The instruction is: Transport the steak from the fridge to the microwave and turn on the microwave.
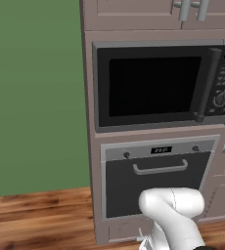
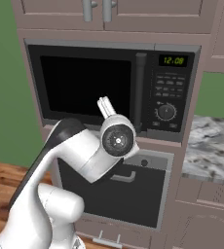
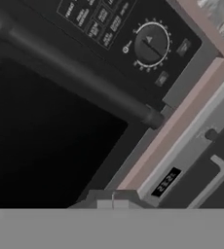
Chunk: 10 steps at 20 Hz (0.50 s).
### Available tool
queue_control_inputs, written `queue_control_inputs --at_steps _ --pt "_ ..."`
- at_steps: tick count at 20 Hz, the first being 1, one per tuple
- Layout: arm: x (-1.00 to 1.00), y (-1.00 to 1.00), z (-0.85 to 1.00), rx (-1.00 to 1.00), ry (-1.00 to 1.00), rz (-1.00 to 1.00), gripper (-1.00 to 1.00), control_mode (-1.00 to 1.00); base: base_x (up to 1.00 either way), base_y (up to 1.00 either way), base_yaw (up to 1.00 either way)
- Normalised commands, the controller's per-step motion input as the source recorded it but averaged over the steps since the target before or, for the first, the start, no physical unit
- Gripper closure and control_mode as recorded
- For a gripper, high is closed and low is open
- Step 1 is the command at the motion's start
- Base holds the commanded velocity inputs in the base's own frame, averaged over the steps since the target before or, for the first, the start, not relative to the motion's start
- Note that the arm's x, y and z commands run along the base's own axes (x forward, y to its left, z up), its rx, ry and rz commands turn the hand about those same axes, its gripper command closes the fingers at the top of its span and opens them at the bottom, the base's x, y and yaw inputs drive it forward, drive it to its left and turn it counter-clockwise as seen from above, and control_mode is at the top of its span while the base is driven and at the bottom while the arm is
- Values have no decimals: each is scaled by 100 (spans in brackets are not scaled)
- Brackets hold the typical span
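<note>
Right base view, microwave (image 2: 109,87) door closed, display reads 12:08, end effector (image 2: 104,104) state unclear

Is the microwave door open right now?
No, the microwave door sits flat and shut, its black window facing out and the dark bar handle upright beside the button panel.

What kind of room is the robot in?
It looks like a kitchen: a grey built-in microwave with a black window, a dark oven with a curved handle under it, and a speckled marble countertop beside them.
</note>
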Motion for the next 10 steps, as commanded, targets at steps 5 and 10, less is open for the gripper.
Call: queue_control_inputs --at_steps 5,10 --pt "0 -17 0 26 -10 0 100 -100 0 0 0" --pt "2 -20 -9 22 -6 -2 100 -100 0 0 0"
